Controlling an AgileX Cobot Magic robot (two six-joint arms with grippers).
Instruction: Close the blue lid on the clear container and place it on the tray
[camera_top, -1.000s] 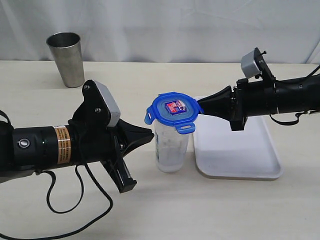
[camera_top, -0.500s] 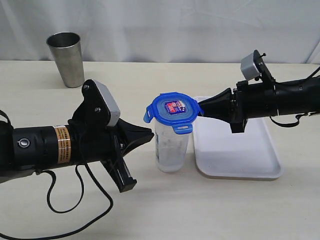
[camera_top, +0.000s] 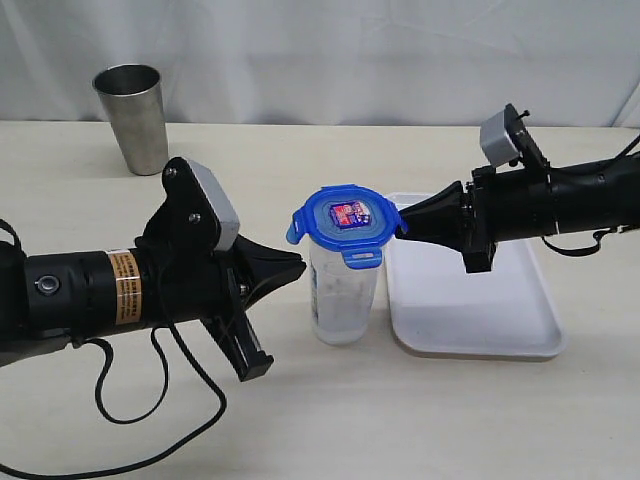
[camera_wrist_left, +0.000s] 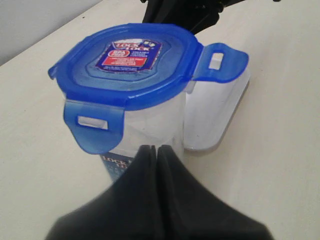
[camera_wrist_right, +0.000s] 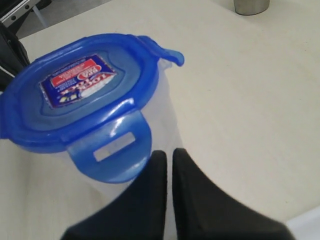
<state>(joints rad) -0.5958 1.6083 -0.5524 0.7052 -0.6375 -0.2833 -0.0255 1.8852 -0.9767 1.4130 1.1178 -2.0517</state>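
Blue lid (camera_top: 347, 217) sits flatter on clear container (camera_top: 343, 300) than before.

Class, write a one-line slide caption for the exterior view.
Both shut, the left gripper and right gripper flank the clear container capped by the blue lid, beside the tray.

The blue lid (camera_top: 347, 222) sits level on top of the clear container (camera_top: 343, 300), sticker up, and the flaps that show stick outward rather than lying folded down. The container stands upright on the bench (camera_top: 330, 410), mid-scene. Just to its right lies the white tray (camera_top: 470, 300), flat, low-rimmed and rectangular.
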